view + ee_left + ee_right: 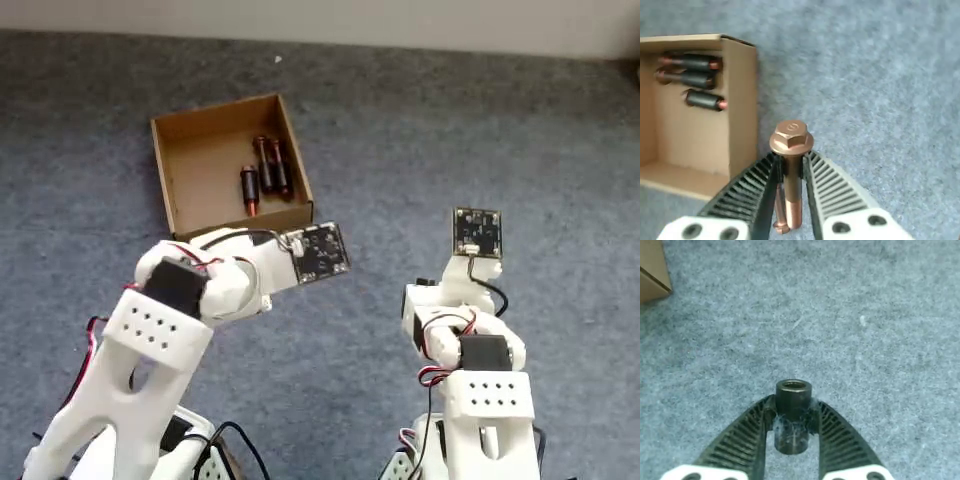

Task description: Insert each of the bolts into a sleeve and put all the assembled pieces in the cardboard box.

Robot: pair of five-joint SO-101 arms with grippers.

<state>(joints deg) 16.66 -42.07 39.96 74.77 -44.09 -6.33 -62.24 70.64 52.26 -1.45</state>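
A copper bolt is pinched by the left gripper, a black sleeve by the right gripper. Shank and bore should be lined up squarely before insertion.

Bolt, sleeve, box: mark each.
bolt [791,139]: left wrist view, hex head.
sleeve [792,412]: right wrist view, outer wall.
box [205,160]: high view, bare floor.

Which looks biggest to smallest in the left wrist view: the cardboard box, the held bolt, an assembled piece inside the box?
1. cardboard box
2. bolt, though nearest the camera, so unsure
3. assembled piece, farther off
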